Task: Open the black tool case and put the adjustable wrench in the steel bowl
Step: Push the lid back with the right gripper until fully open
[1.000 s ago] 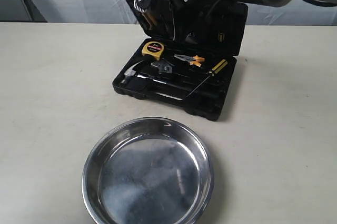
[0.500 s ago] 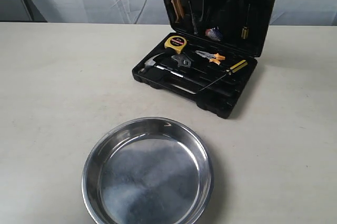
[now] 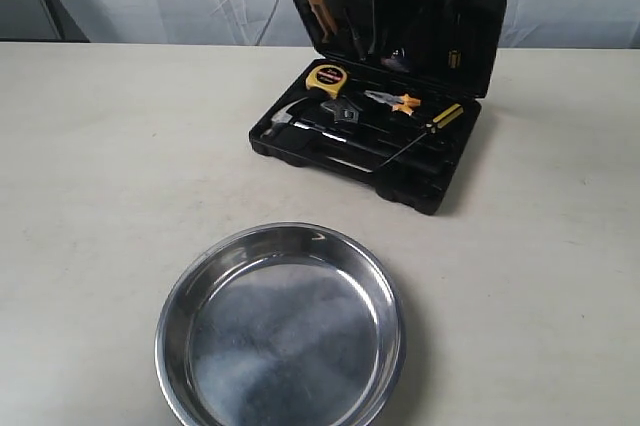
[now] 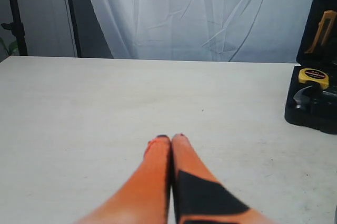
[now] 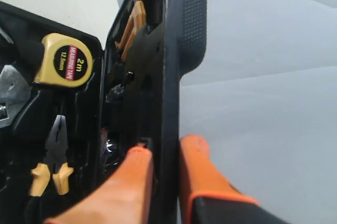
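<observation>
— What has shifted in the last half second?

— The flat black plastic hinged tool case (image 3: 420, 181) has slid a little to the left in the exterior view. The bowl has not moved.

— Lay it out for me, biggest first.

— The wide pale table (image 3: 90, 146) carries everything. At its near edge sits the shallow round shiny steel bowl (image 3: 285, 336), with nothing in it, well apart from the case. The case stands open, lid raised.

— The arms?

— The right gripper (image 5: 166, 148) has its orange fingers clamped on the lid's edge, one on each side. The left gripper (image 4: 170, 139) hangs over bare table, fingers pressed together, holding nothing.

— And the wrench?

— The silver adjustable wrench (image 3: 344, 115) lies in its slot in the case's base. It is just in front of the yellow tape measure (image 3: 324, 77) and beside the orange-handled pliers (image 3: 395, 100).
</observation>
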Robot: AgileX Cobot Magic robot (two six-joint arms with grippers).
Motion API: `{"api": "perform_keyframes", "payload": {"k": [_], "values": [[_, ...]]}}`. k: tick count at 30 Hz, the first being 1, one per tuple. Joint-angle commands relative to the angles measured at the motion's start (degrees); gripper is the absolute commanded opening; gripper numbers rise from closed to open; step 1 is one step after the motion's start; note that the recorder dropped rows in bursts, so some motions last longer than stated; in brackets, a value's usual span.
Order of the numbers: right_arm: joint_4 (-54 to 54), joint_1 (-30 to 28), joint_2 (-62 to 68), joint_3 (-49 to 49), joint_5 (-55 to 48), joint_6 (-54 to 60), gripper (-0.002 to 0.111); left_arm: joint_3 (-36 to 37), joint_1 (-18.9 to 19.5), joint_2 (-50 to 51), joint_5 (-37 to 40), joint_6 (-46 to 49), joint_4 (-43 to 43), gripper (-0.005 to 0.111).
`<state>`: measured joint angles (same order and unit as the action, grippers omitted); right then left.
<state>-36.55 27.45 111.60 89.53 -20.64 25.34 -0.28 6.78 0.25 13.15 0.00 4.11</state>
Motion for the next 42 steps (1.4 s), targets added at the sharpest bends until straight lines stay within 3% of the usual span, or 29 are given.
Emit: {"api": "perform_keyframes", "payload": {"k": [1,9,17,33,35,36,38,42], "values": [[-0.3,1.2,-1.2,0.5,2.2,2.3,-0.001,0.3,0.1,-0.2,-0.6,0.0,0.2,0.0],[8.7,3.2,-3.7,0.5,-0.4,12.8,-0.001,0.3,0.1,-0.2,-0.7,0.0,0.2,0.0],[8.7,2.8,-5.3,0.5,1.1,13.8,-0.001,0.3,0.1,-0.2,-0.7,0.0,0.2,0.0],[11.5,-5.8,-4.8,0.5,6.1,13.5,0.0,0.3,0.1,-0.2,-0.7,0.0,0.0,0.0],[11.5,-6.9,-4.0,0.5,6.1,13.5,0.013,0.3,0.1,-0.2,-0.7,0.0,0.0,0.0],[11.4,-7.4,-2.8,0.5,6.1,13.5,0.028,0.3,0.1,-0.2,-0.7,0.0,0.0,0.0],[11.0,-7.4,-1.1,0.5,6.3,13.5,0.047,0.3,0.1,-0.2,-0.7,0.0,-0.2,0.0],[11.2,-7.4,1.0,0.5,10.2,13.5,0.051,0.3,0.1,-0.2,-0.7,0.0,-0.2,0.0]]}}
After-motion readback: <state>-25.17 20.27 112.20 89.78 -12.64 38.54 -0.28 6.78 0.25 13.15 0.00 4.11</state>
